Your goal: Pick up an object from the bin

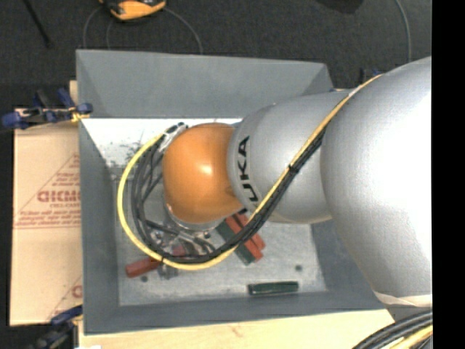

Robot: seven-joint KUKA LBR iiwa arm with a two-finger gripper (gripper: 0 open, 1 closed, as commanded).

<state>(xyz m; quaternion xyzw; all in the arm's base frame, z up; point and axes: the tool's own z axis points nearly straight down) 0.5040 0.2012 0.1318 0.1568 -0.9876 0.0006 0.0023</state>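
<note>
My gripper [180, 241] reaches down into the front-left part of the bin, mostly hidden under the arm's orange cover and cables. A small red-brown piece [140, 268] lies just left of and below it on the bin floor. Right beside the gripper, a red and dark block-like thing [248, 244] sticks out from under the arm. Whether the gripper touches either one is hidden.
A flat dark green bar [274, 288] lies near the bin's front wall, right of centre. The arm and its orange cover span the middle and right of the bin, with a yellow cable looping round the left side.
</note>
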